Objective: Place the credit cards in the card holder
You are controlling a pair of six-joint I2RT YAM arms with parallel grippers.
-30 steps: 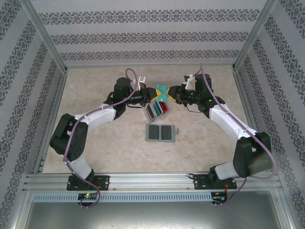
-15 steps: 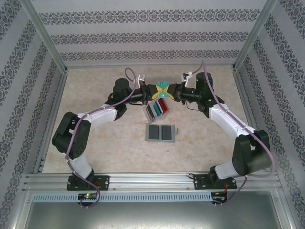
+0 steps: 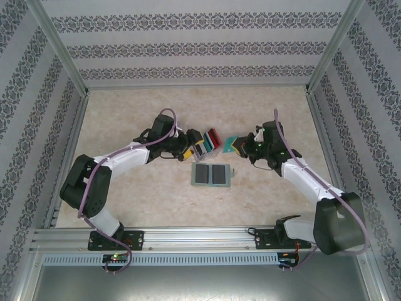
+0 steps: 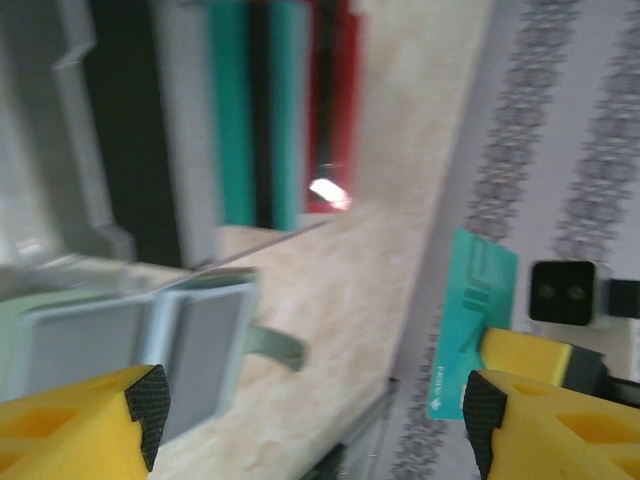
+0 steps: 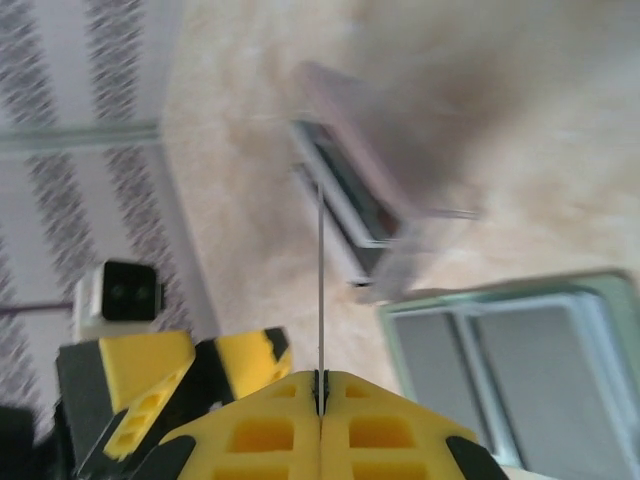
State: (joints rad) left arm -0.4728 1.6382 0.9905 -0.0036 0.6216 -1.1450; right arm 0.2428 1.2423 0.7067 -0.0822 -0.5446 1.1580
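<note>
Overhead, card holder (image 3: pixel 211 175): opened flat on the counter (image 3: pixel 156 194), both halves side by side, grey pockets facing up.
Overhead, clear tray (image 3: pixel 202 150): just beyond the card holder on its far side, with credit cards (image 3: pixel 210 139) standing in its slots in dark grey, teal and red.
Overhead, left tool (image 3: pixel 190 143): beyond the card holder and to its left, close beside the tray, tips spread.
Overhead, right tool (image 3: pixel 241 147): beyond the card holder and to its right, apart from the tray, pinching a teal card (image 3: pixel 232 142).
Left wrist, left tool (image 4: pixel 315 420): yellow fingers at the two lower corners, spread wide, gripping nothing.
Left wrist, card holder (image 4: pixel 130 340): open on the counter beside the left-hand finger; blurred.
Left wrist, credit cards (image 4: pixel 250 110): upright in the clear tray (image 4: pixel 70 130) past the card holder, as dark grey, teal and red bands.
Left wrist, teal card (image 4: pixel 470 330): well to the right of the card holder across bare counter, gripped at one end by the right tool.
Right wrist, right tool (image 5: pixel 320 385): fingers pressed together on the teal card (image 5: pixel 320 260), which shows edge-on as a thin line.
Right wrist, card holder (image 5: pixel 510 350): open on the counter, right of the pinched card.
Right wrist, clear tray (image 5: pixel 370 210): just beyond the card holder; blurred.
Right wrist, left tool (image 5: pixel 195 370): left of the card holder, beside the pinched card.
</note>
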